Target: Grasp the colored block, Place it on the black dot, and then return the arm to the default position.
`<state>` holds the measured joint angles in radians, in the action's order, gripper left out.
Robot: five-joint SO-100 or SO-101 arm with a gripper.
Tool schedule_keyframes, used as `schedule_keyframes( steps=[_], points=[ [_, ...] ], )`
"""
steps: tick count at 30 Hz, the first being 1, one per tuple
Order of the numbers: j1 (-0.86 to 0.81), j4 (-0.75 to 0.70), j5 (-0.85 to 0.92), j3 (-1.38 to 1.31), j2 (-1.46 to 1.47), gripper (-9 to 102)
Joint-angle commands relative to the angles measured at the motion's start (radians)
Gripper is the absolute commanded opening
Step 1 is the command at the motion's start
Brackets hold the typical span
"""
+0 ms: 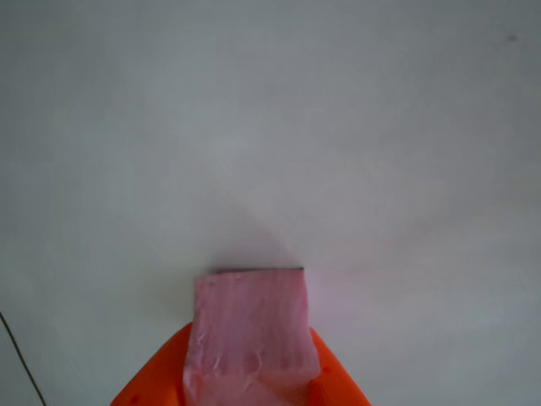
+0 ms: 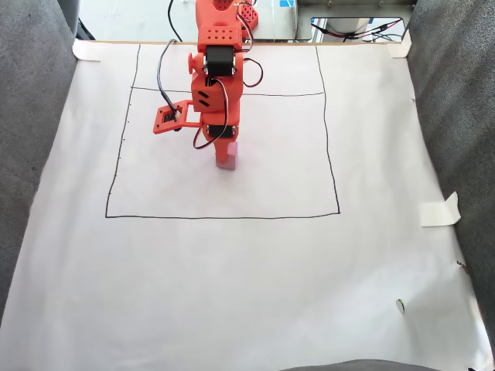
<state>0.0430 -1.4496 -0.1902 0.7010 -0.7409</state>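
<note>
The light pink foam cube (image 1: 249,317) sits at the bottom centre of the other view, pressed between my two orange fingers (image 1: 161,376), which flank it left and right. My gripper (image 1: 251,331) is shut on the cube. In the fixed view the orange arm (image 2: 216,77) reaches down inside the drawn square, with the gripper (image 2: 225,151) on the cube (image 2: 226,161), which is at or just above the paper. A thin dark strip (image 1: 258,270) shows along the cube's far bottom edge; I cannot tell whether it is the black dot, which is otherwise hidden.
White paper (image 2: 247,263) covers the table and carries a black drawn square (image 2: 224,217). Grey fabric (image 2: 31,154) lines both sides. A thin dark cable (image 1: 19,355) crosses the lower left of the other view. Tape (image 2: 439,210) sits at the paper's right edge.
</note>
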Motion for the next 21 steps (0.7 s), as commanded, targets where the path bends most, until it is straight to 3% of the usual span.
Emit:
schedule_keyframes(
  steps=[1,15,21],
  points=[
    [0.017,-0.009,0.012,-0.003,-0.018,13],
    [0.009,-0.046,0.008,0.0,-0.067,28],
    [-0.002,-0.075,-0.018,0.028,-0.164,42]
  ],
)
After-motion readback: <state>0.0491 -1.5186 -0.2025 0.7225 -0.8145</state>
